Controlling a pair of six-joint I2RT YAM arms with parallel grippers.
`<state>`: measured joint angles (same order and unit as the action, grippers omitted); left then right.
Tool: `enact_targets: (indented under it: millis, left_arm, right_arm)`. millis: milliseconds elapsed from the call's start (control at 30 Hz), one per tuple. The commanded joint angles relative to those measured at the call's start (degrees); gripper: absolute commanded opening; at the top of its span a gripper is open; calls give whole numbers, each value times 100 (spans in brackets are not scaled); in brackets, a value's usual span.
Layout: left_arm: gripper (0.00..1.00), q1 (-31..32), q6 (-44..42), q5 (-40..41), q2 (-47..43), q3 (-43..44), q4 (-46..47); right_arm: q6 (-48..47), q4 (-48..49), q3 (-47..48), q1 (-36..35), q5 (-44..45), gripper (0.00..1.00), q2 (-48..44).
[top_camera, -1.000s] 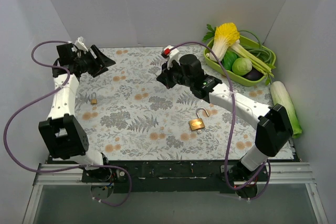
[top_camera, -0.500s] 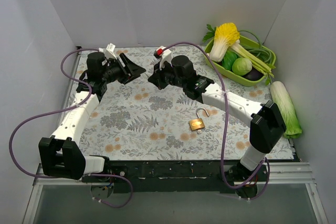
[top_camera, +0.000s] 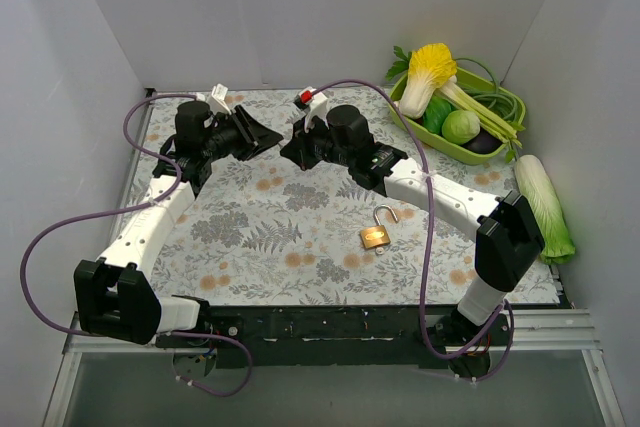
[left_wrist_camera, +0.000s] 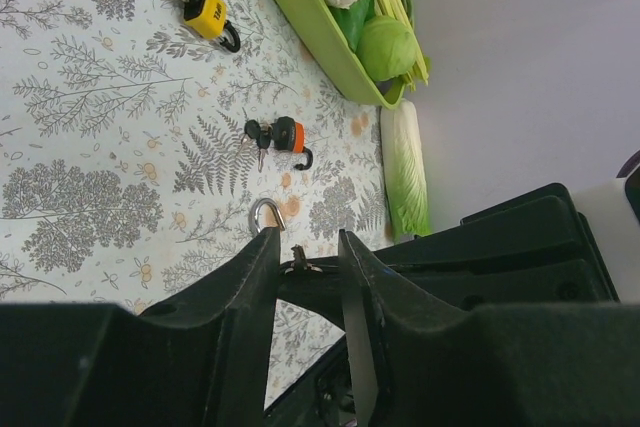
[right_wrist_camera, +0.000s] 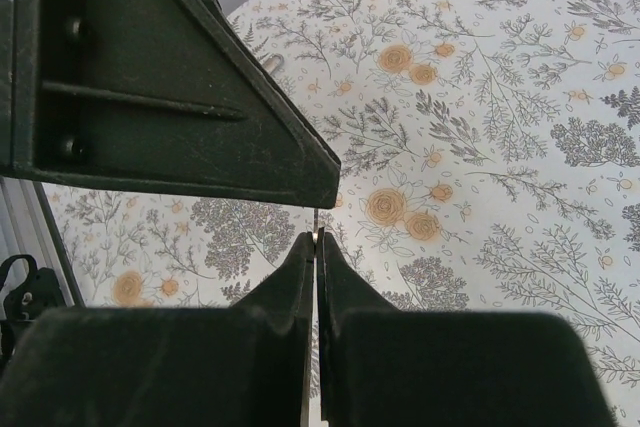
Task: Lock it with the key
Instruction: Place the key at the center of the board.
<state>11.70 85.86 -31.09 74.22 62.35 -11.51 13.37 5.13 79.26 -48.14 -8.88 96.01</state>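
Since the key (right_wrist_camera: 315, 222) is only a thin sliver of metal, I have the right fingers (right_wrist_camera: 285, 282) pressed fully together on it, with just its tip poking out past them. Both arms are held up over the far half of the table (top_camera: 300, 267), about midway between its left and right edges, wrists facing each other. I read that as a handover. The left fingers (left_wrist_camera: 245, 297) stand parted with a narrow gap between them. From the left wrist I see the key's end sitting in that gap, neither pad clearly touching it, so the left side grips nothing I can make out.

The brass padlock (top_camera: 376, 237) lies flat on the table, right of centre and nearer the near edge, well apart from both arms. Its shackle is swung open and points toward the far edge. Locking has not begun, by my judgement.

The left wrist also shows a yellow padlock (left_wrist_camera: 205, 9) and an orange padlock (left_wrist_camera: 285, 134) with keys, lying toward the green tray (top_camera: 400, 117) at the far right corner. Whether those are shut I cannot tell.

My worry is the pass itself, because so little of the key is exposed that it could twist or drop.
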Motion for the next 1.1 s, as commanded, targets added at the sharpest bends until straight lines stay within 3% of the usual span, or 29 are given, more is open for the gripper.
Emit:
enact_targets:
  millis: [0, 167, 300, 333, 400, 433, 533, 733, 833, 1067]
  left_arm:
    - [27, 60, 9, 95, -188, 32, 96]
    - [18, 86, 0, 112, -179, 50, 96]
    - [0, 95, 27, 112, -214, -3, 114]
    - [0, 95, 18, 164, -206, -12, 105]
    - [0, 78, -113, 296, -180, 49, -44]
    - [0, 52, -218, 349, -153, 102, -149]
    - [0, -80, -1069, 656, 66, 392, -667]
    - [0, -836, -3001, 648, 1276, 1051, -2695]
    - [0, -1135, -4064, 972, 1753, 1271, -3276]
    - [0, -1943, -5201, 1570, 3229, 2166, -4166]
  right_arm:
    - [96, 436, 151, -20, -61, 1, -117]
    - [122, 445, 160, -20, -96, 1, -126]
    - [105, 437, 151, -20, -139, 1, -117]
    - [96, 402, 168, -20, -192, 6, -117]
    - [17, 279, 221, 15, -376, 28, -91]
    - [-9, 200, 230, 33, -412, 48, -100]
    - [-158, -160, 116, 243, -649, 68, -222]
    - [-764, -1091, -420, 1025, -1457, 82, -662]
    - [-1230, -1627, -561, 1298, -1686, 87, -794]
    - [-1477, -1875, -1132, 1711, -2091, 89, -1040]
